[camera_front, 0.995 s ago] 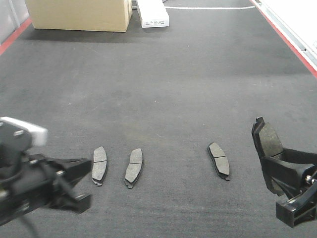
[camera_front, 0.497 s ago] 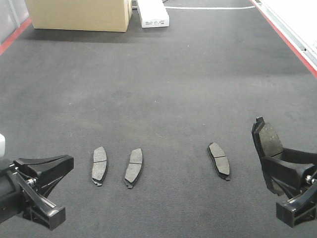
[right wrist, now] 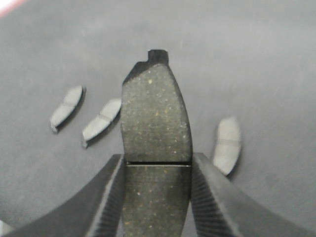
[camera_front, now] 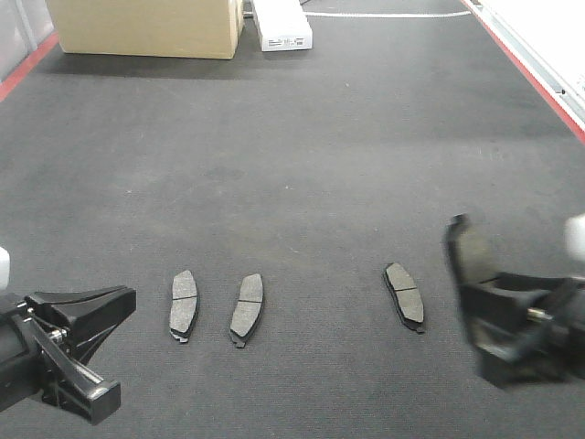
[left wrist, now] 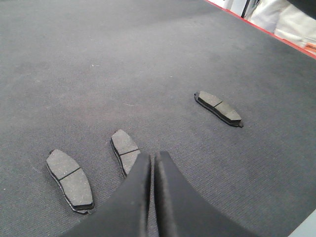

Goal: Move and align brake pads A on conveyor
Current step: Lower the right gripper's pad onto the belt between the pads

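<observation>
Three brake pads A lie flat on the dark conveyor [camera_front: 302, 155]: two close together at the left [camera_front: 184, 305] [camera_front: 247, 309] and one at the right [camera_front: 405, 295]. Another pad [right wrist: 155, 118] stands on end between the fingers of my right gripper [right wrist: 157, 159], which is shut on it. In the front view that held pad [camera_front: 466, 261] is blurred, just right of the lying right pad. My left gripper [left wrist: 152, 155] is shut and empty, low at the near left. Its tips hang to the left of the leftmost pad [left wrist: 124, 148].
A cardboard box [camera_front: 146, 26] and a white box [camera_front: 281, 27] stand at the belt's far end. Red frame edges run along the right side [camera_front: 535, 78] and the far left [camera_front: 23, 69].
The left arm pulled back to the near left a second ago and has since held still. The right gripper with its pad has just shifted left, blurred by motion.
</observation>
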Available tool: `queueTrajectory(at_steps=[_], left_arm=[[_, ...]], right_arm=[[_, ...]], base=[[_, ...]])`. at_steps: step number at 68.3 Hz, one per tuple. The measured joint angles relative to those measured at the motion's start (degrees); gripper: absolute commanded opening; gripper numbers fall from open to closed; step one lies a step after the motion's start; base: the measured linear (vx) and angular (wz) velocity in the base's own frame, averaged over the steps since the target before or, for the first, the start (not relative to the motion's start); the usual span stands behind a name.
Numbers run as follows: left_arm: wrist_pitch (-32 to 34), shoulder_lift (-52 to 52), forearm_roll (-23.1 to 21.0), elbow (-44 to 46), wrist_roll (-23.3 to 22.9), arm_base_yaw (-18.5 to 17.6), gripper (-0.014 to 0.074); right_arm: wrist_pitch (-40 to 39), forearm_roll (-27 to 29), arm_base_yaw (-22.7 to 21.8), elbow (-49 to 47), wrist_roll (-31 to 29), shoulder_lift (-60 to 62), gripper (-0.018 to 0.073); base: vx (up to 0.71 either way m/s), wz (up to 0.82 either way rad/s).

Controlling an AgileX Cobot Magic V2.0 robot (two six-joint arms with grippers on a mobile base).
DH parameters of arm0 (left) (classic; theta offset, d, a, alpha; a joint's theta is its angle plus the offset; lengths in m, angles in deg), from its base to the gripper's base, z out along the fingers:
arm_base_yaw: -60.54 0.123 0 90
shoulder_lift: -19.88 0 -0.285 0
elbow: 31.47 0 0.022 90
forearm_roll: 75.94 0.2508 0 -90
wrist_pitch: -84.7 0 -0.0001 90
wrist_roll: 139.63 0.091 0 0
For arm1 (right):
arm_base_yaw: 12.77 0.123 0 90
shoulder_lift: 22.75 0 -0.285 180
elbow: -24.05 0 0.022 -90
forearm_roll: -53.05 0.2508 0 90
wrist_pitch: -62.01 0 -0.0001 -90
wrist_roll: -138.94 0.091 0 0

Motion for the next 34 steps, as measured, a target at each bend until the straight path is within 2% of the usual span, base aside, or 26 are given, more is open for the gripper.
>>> queueTrajectory(at_steps=[18, 34], left_arm=[[-0.02, 0.00, 0.02, 0.00, 0.11, 0.00, -0.0006], [-0.02, 0.00, 0.02, 0.00, 0.11, 0.00, -0.0006]], right_arm=[[-4.31, 7.82, 0.00, -7.54, 0.11, -24.73, 0.0081], [-5.42, 10.97, 0.00, -17.04, 0.11, -43.10, 0.0081]], base=[[0.00, 0.00], [0.00, 0.00]])
